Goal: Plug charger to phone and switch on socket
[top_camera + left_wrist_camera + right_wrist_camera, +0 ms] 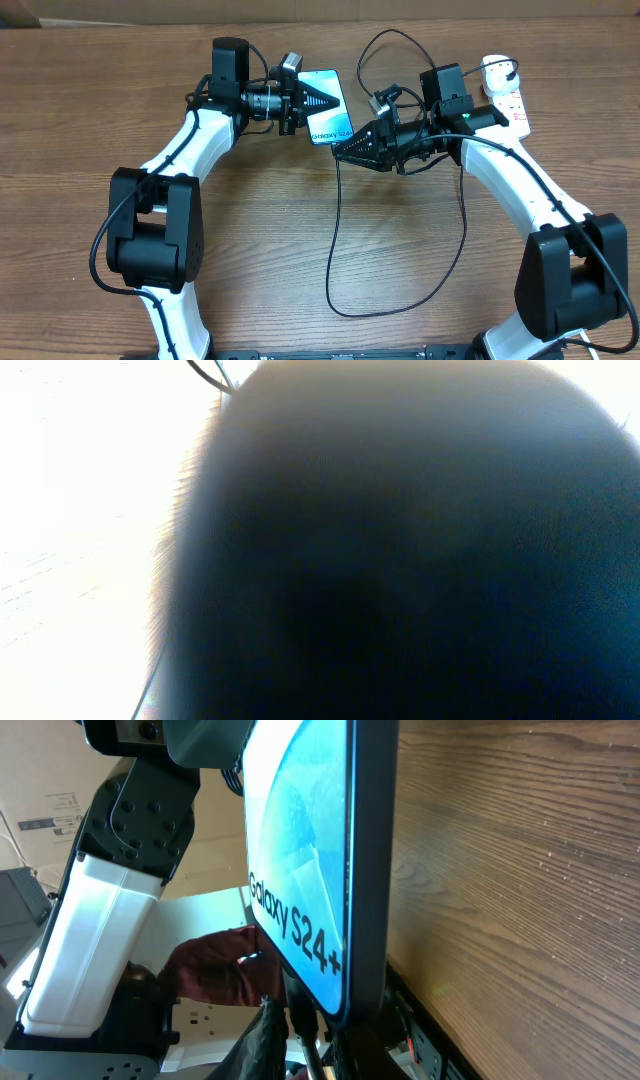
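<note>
Evidently plugging: the left gripper (318, 100) clamps the phone (335, 125) between closed fingers, and the right gripper (342, 150) seems to pinch the charger (338, 200) just off the phone's end. Next comes fine alignment with the port; the socket (510, 100) lies well behind the right fingers.

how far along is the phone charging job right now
Done: left gripper grips the Galaxy S24+ phone. In hand: right gripper holds the charger tip at the phone's lower end; whether it is seated is unclear. Left: switching on the socket, no gripper near it.
</note>
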`<state>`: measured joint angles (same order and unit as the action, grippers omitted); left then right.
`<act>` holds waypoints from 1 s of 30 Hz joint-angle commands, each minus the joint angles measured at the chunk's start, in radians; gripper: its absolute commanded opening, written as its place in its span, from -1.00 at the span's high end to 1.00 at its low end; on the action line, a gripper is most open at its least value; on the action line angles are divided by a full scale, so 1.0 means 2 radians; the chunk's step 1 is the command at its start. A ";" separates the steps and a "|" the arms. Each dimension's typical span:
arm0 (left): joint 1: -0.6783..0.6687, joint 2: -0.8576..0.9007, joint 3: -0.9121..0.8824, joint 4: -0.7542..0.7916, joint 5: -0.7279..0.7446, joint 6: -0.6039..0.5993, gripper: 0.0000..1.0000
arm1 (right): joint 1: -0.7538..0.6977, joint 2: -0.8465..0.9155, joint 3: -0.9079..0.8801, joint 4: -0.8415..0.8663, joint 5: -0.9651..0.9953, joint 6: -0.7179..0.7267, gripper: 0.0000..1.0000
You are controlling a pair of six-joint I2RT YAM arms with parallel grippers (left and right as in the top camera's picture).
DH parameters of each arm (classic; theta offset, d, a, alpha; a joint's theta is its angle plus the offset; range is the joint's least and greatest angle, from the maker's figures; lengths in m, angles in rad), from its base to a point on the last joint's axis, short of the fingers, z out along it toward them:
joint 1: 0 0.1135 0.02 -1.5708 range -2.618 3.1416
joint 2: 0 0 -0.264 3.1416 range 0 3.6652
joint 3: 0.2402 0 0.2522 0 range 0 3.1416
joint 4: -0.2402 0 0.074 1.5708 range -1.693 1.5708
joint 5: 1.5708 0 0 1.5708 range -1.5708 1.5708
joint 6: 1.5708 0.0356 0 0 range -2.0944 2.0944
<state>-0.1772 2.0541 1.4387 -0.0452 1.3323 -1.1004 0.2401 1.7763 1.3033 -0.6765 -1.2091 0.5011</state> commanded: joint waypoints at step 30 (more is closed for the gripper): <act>-0.003 -0.007 0.002 0.002 0.043 0.006 0.91 | 0.013 -0.006 0.004 0.033 -0.010 0.029 0.93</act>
<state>-0.1768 2.0541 1.4387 -0.0452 1.3540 -1.1004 0.2623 1.7763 1.3033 -0.6266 -1.2217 0.5495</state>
